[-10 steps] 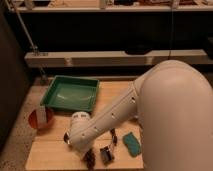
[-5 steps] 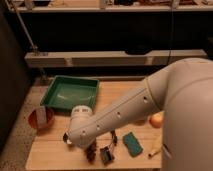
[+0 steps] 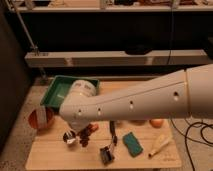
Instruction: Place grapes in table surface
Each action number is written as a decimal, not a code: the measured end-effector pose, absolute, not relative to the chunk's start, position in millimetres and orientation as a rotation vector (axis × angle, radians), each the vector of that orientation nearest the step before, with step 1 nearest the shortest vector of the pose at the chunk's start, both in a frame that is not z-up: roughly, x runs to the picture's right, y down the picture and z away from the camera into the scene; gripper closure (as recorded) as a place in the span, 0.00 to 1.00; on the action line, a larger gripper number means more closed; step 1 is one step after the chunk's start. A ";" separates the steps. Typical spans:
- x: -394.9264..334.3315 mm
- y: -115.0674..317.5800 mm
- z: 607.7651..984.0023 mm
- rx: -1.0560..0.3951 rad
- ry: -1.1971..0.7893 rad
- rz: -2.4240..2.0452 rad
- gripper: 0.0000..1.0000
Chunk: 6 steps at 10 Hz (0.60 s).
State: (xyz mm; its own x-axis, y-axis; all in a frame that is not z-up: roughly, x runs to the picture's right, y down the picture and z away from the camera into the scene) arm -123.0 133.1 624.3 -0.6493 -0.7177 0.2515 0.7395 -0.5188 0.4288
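Nearest the camera, on the table (image 3: pixel 60 157), a black clip (image 3: pixel 106 154) lies close to the front edge. A green sponge (image 3: pixel 132 144) lies just to its right in the picture, and a pale yellow piece (image 3: pixel 160 145) lies further right. A little farther back, toward the picture's left, the gripper (image 3: pixel 72 137) hangs over the planks at the end of the arm (image 3: pixel 135 105). Its fingers are drawn fully together. The grapes (image 3: pixel 86 136), a dark bunch, sit right against the gripper on the side toward the sponge, under the arm's bulky wrist joint. Gripper and bunch merge into one dark cluster there. The bunch is held by the fingers, but it cannot be told whether it rests on the wood. A small reddish piece (image 3: pixel 93 128) lies just behind the grapes. Farther back on the right, an orange (image 3: pixel 156 122) shows partly under the arm, which crosses the scene from the right edge as a thick white tube. At the table's left edge sits a red-orange bowl (image 3: pixel 37 120). Behind it is a green tray (image 3: pixel 56 92), its right part hidden by the wrist joint. Beyond the table a long pale shelf (image 3: pixel 100 57) runs across a dark background.
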 end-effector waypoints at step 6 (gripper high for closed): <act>-228.1 66.6 624.7 0.102 -0.798 -2.159 1.00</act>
State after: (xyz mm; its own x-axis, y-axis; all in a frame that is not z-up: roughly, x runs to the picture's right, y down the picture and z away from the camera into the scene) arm -228.1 66.6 624.7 -0.6663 -0.7216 0.1879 0.6704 -0.4693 0.5747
